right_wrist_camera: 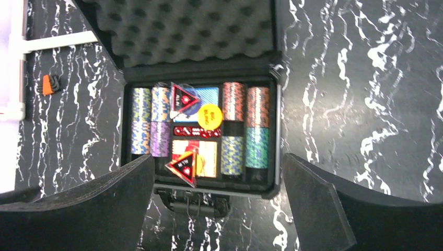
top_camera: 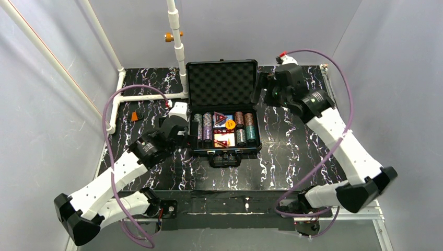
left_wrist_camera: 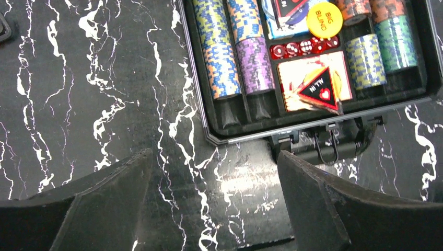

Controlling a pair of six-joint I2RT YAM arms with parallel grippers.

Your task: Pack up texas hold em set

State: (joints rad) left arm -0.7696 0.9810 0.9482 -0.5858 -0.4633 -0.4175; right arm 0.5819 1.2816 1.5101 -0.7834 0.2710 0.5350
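Observation:
The black hard case (top_camera: 258,137) lies open at the table's middle, its egg-crate foam lid (top_camera: 222,86) laid back and its handle (top_camera: 225,159) facing me. Inside are rows of multicoloured poker chips (top_camera: 203,127), card decks (right_wrist_camera: 201,157), red dice (left_wrist_camera: 303,48), a yellow "big blind" disc (top_camera: 230,124) and triangular markers. My left gripper (top_camera: 183,130) is open and empty beside the case's left front corner (left_wrist_camera: 211,137). My right gripper (top_camera: 261,89) is open and empty, raised by the lid's right edge, looking down on the whole case (right_wrist_camera: 277,130).
A small orange block (top_camera: 135,116) lies at the table's left, also in the right wrist view (right_wrist_camera: 48,84). White pipe framing (top_camera: 151,95) runs along the back left and up behind the lid. Grey walls enclose the black marbled table (top_camera: 292,151).

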